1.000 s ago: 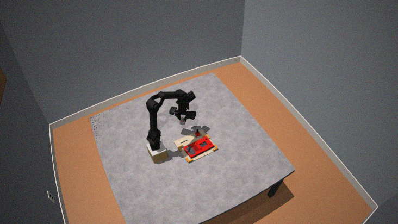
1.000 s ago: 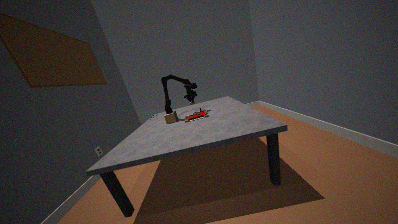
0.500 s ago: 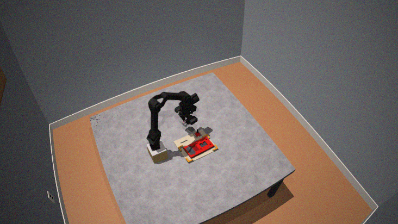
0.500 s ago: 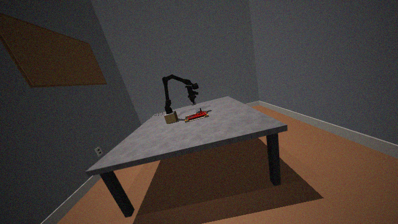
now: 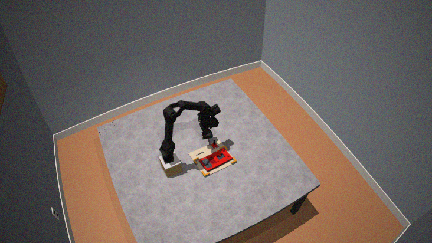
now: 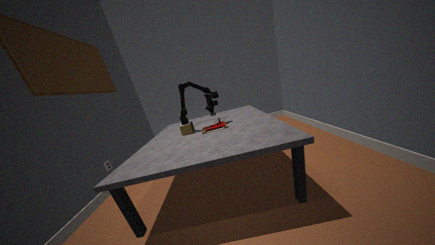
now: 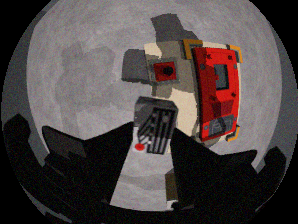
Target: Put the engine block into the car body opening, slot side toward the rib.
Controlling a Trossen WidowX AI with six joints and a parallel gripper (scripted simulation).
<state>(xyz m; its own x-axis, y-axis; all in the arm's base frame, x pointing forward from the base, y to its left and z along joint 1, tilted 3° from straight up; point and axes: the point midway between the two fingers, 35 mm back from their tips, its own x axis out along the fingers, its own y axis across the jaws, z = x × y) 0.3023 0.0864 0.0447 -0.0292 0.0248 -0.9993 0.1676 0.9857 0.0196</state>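
My gripper (image 7: 152, 128) (image 6: 212, 112) is shut on the grey ribbed engine block (image 7: 156, 120) (image 5: 212, 140) (image 6: 213, 114). In the wrist view dark slots show on the block's face, with a red spot at its lower left corner. The block hangs above the table, beside the red car body (image 7: 202, 95) (image 5: 216, 163) (image 6: 214, 126), not over it. The car body lies on a cream board (image 7: 183, 107) (image 5: 194, 154). In the wrist view it shows a squarish grey area toward the top and a wider grey area with dark lines toward the bottom. I cannot tell the rib clearly.
A red part with a black knob (image 7: 167, 71) (image 5: 214, 144) stands on the board beside the car body, near the held block. Orange corner brackets (image 7: 235, 134) (image 5: 205, 173) surround the car body. The arm's base block (image 5: 171, 168) (image 6: 186, 129) stands to the left.
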